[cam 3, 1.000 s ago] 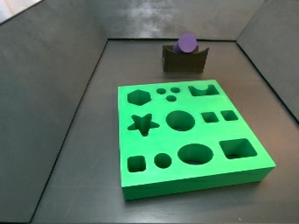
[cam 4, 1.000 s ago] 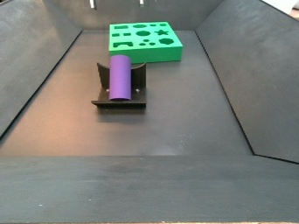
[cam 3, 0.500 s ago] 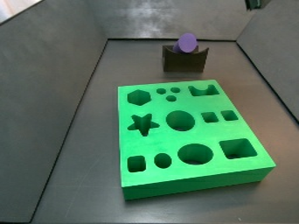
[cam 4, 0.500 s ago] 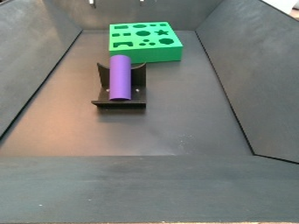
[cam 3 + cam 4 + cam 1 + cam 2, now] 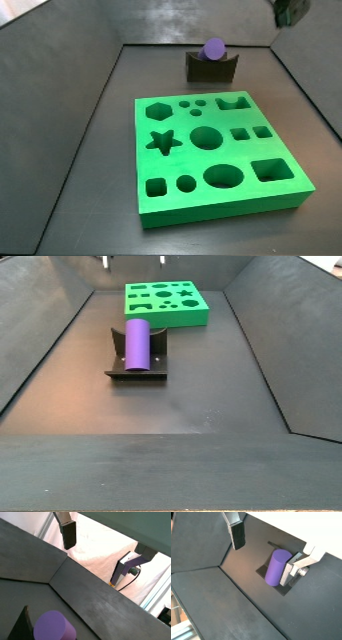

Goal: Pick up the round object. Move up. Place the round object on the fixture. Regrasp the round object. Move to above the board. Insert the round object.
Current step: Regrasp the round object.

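Peg is lying lengthwise in the notch of the fixture, purple and easy to spot, and in a side view you see it end-on as a round purple face poking up out of the dark block. Board sits on the floor just beside the fixture with a small gap between them, holes all empty as far as I can see: star, hexagon, circles, squares. In a side view the board is at the far end and the fixture is nearer the camera, both toward the left half of the bin floor. Gripper is up high, well clear of everything, only a dark bit of it peeks in at the top right corner of a side view and two thin bits at the top edge of the other side shot. Fingers are spread wide with nothing between them; in one wrist view you look down past them, one plate on each side, and the peg shows in the gap on the fixture far below. Nothing touches the peg or blocks it. The dark sloped walls box in the floor on all sides, and in a wrist view the peg's end shows near the frame edge, with some lab clutter beyond the wall.
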